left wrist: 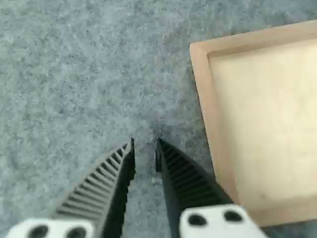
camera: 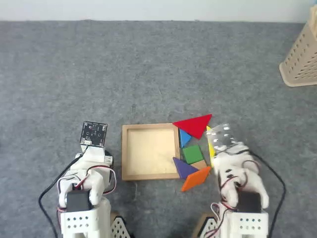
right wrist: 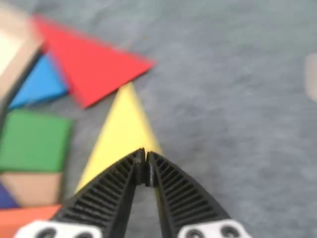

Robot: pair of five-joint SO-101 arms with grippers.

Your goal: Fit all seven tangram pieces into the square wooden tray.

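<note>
The square wooden tray (camera: pixel 125 151) sits on the grey mat (camera: pixel 148 64) between the two arms, and there are no pieces in it. All seven pieces lie in a bunch just beside its right side.

The right gripper (right wrist: pixel 147 158) has its jaws closed - the two tips touch, with nothing held between them. The tips sit right over the yellow triangle (right wrist: pixel 121 134), near the middle of it. Past the yellow point lies the red triangle (right wrist: pixel 91 67), and the blue triangle (right wrist: pixel 39 84) is tucked against the tray. The green square (right wrist: pixel 32 141), a tan piece (right wrist: pixel 29 188) and the orange piece (right wrist: pixel 25 218) lie on the tray side of the jaws. The purple triangle (camera: pixel 184 168) touches the tray's right edge.

The left gripper (left wrist: pixel 144 148) has its jaws a little bit apart - a thin gap, with only mat under it. It is just beside the tray's left edge, not touching it.
</note>
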